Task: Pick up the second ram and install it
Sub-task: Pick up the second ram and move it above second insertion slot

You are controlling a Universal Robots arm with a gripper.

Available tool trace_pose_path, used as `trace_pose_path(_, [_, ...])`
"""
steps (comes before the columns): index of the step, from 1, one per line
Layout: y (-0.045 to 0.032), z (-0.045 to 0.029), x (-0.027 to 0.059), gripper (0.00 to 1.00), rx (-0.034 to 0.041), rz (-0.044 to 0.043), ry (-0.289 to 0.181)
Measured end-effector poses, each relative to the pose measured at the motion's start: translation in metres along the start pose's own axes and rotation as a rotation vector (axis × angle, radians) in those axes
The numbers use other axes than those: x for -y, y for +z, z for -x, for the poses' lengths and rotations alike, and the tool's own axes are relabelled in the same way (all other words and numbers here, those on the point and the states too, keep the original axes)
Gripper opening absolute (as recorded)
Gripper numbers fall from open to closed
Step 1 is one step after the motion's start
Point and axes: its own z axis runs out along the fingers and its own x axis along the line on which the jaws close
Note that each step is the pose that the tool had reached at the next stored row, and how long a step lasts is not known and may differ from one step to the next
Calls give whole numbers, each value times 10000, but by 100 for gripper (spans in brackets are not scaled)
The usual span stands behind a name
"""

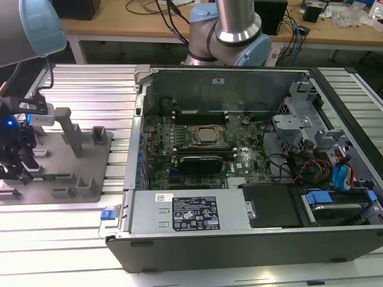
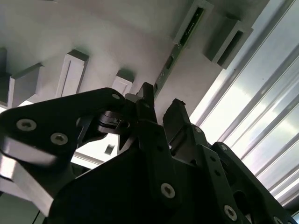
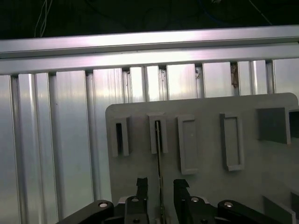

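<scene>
Above fixture (image 3: pixel 205 105), spread tool (image 3: pixel 161 183) straddles second ram (image 3: pixel 159 156).

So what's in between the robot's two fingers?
The second ram, edge-on in the grey fixture plate. In the first wrist view it sits between the open fingers, with bare space either side.

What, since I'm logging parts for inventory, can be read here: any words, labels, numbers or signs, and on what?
Black label on the grey cover of the computer case: white print, too small to read.
White sticker beside it: code pattern, unreadable.
The second ram, edge-on in the fixture plate, straddled by the open gripper: no print visible.
Nothing can be quoted.
</scene>
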Motion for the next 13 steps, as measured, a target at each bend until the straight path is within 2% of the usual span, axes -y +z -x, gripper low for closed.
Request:
trace_pose_path(4, [44, 0, 0, 34, 0, 0, -30])
trace_pose_path(7, [81, 16, -6, 34, -6, 7, -425])
trace_pose_path(10, [129, 47, -41, 34, -6, 7, -442])
trace_pose_path(13, [134, 52, -46, 34, -8, 8, -444])
